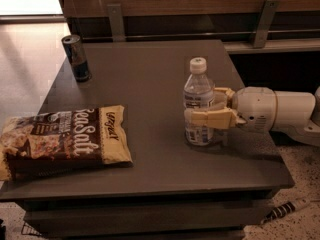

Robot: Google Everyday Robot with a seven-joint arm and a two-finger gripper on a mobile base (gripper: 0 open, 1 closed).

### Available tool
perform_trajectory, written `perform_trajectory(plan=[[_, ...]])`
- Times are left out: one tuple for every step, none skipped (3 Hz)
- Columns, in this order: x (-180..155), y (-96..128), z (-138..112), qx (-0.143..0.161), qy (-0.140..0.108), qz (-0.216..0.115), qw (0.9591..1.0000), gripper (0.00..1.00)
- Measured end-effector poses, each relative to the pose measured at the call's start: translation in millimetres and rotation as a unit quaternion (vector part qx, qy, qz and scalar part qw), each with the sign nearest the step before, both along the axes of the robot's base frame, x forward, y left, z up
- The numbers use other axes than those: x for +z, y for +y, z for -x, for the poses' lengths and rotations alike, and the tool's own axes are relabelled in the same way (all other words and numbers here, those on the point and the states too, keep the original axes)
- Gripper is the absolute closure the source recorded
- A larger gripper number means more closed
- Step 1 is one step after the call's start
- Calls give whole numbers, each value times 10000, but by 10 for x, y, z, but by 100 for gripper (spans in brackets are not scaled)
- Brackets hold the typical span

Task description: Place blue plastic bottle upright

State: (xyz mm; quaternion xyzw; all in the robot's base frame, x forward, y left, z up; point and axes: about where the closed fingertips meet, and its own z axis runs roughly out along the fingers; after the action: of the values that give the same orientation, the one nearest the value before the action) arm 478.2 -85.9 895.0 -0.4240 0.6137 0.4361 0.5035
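Note:
The blue plastic bottle (198, 96) is clear and ribbed, with a white cap and a dark label. It stands upright on the grey table (150, 79), right of the middle. My gripper (202, 105) reaches in from the right at the bottle's lower half. One tan finger (212, 118) crosses the front of the bottle and the other shows behind it. The fingers are opening around the bottle.
A dark blue drink can (77, 58) stands at the table's far left corner. A sea salt snack bag (62, 139) lies flat at the front left. A wooden wall with metal brackets (116, 20) runs behind the table. The table's right edge is close under my arm.

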Motion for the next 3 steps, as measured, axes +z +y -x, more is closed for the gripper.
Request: perform_trajectory(plan=[[8,31,5,29,-6,3,10000,31],[13,50,8,48,-9,5,10000,7],[16,63,10,60,-12,6,10000,0]])
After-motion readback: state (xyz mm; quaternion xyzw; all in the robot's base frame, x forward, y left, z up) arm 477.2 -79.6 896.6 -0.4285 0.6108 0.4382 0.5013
